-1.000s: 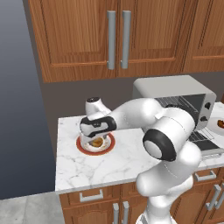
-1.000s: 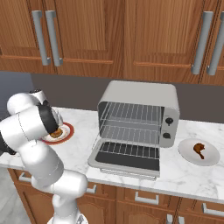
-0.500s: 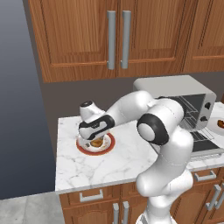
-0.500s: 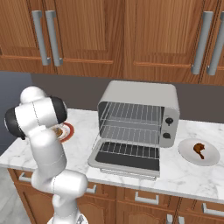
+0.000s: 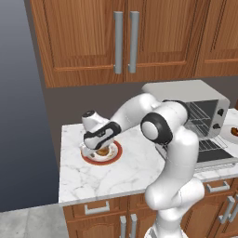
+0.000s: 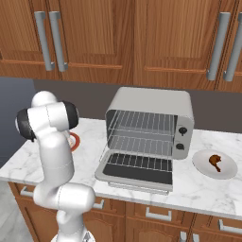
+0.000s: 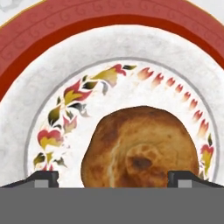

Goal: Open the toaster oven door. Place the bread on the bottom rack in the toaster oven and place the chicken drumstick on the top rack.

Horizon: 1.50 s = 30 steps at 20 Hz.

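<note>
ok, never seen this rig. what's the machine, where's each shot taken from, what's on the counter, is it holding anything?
It is a rendered kitchen. The machine is a white robot arm on a base that can drive. Two shots come from cameras on that base, behind the arm to its left and right. The third looks along the gripper itself, straight down.

On the marble counter stands a grey toaster oven, its door folded down, with the top rack and bottom rack bare. Right of it, a chicken drumstick lies on a white plate. Left of it is a red-rimmed plate with a bread bun on it.

Nothing is held. The gripper hangs low over the bun, jaws wide open, the left fingertip clear of it, the right one over its right part.
</note>
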Available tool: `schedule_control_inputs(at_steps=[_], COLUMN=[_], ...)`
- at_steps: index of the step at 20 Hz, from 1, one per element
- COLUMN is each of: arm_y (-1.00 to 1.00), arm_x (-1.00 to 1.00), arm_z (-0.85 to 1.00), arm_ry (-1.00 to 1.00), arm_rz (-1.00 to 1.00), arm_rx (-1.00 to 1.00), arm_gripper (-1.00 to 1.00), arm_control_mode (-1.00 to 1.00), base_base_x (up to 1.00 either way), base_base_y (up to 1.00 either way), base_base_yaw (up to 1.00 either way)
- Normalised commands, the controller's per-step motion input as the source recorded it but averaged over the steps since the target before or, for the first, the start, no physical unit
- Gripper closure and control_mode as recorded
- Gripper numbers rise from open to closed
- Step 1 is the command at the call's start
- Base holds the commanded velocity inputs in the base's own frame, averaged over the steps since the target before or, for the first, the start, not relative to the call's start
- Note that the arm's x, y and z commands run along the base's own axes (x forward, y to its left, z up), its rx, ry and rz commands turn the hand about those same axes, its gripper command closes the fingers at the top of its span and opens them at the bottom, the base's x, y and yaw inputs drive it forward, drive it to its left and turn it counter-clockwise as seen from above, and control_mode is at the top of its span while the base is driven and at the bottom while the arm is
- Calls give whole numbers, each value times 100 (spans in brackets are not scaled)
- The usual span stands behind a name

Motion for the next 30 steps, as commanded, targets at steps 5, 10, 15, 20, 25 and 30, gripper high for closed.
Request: schedule_control_inputs(at_steps=[5,10,15,20,25,30], arm_y=[0,0,3,0,0,-18], arm_x=[14,0,0,-3,-23,-25], arm_z=[-15,-40,-54,-46,-31,-15], arm_ry=[0,0,0,0,-1,0], arm_rz=[0,0,0,0,0,0], arm_rx=[-1,0,0,0,0,0], arm_gripper=[-100,-100,100,100,100,100], arm_control_mode=[-100,-100,-100,-100,-100,-100], base_base_x=[0,0,0,0,0,0], base_base_y=[0,0,0,0,0,0], base_base_yaw=[0,0,0,0,0,0])
